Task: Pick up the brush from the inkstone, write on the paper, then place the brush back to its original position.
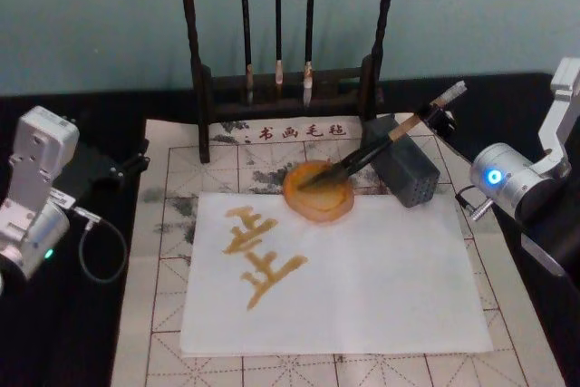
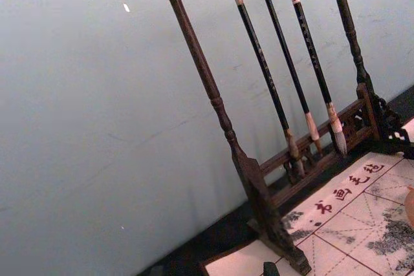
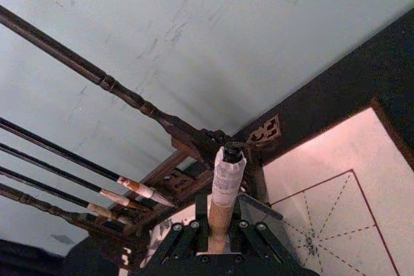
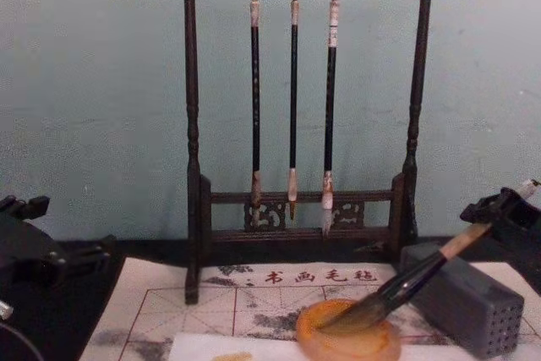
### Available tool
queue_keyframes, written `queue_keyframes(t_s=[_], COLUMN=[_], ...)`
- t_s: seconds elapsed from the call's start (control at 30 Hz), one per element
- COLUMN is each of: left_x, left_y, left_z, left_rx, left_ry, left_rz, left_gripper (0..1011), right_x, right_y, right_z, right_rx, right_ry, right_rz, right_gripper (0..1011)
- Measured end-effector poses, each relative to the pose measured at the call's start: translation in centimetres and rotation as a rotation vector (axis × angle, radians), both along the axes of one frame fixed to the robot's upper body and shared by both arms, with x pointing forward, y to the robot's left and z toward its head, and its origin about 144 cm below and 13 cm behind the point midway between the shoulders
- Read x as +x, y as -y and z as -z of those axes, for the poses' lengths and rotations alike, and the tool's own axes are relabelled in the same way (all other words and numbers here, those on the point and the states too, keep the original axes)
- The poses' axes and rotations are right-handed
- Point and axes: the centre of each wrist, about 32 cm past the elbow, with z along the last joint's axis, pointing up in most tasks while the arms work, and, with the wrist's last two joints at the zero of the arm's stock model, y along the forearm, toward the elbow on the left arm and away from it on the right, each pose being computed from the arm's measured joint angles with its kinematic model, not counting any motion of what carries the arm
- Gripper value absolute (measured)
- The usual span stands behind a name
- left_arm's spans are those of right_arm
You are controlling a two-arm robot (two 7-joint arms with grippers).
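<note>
Black right gripper [image 3: 218, 227]: pressed, as far as the wrist view lets me judge, on the tan upper handle of the brush [image 1: 399, 133], with the whitish cap sticking out past it.
Brush: slopes down and away from the gripper, handle resting on the grey block [image 1: 410, 177] just beside it, tuft lying in the inkstone [image 1: 313, 208].
Paper [image 1: 381, 287]: beyond the inkstone from the gripper, meeting its rim, carrying amber strokes.
Left gripper [image 1: 127, 168]: parked well apart, across the mat [image 1: 163, 333].
Risk: a retreat begun before the grip fully frees would drag the tuft out, smearing the paper or tipping the dish; a loose handle could roll off the block.
</note>
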Motion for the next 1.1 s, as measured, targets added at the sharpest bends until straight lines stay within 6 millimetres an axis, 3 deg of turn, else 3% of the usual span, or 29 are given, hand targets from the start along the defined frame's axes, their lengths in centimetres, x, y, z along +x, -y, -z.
queue_keyframes(t_s=[0.67, 1.1], left_x=[0.0, 0.0], left_y=[0.0, 0.0], left_z=[0.0, 0.0], left_rx=[0.0, 0.0], left_ry=[0.0, 0.0], left_rz=[0.0, 0.0], left_gripper=[1001, 1001], right_x=[-0.2, -0.7], right_y=[0.3, 0.3], right_z=[-1.1, -0.7], right_rx=[-0.006, -0.119], right_ry=[0.115, 0.203], right_rz=[-0.008, -0.048], right_gripper=[187, 187])
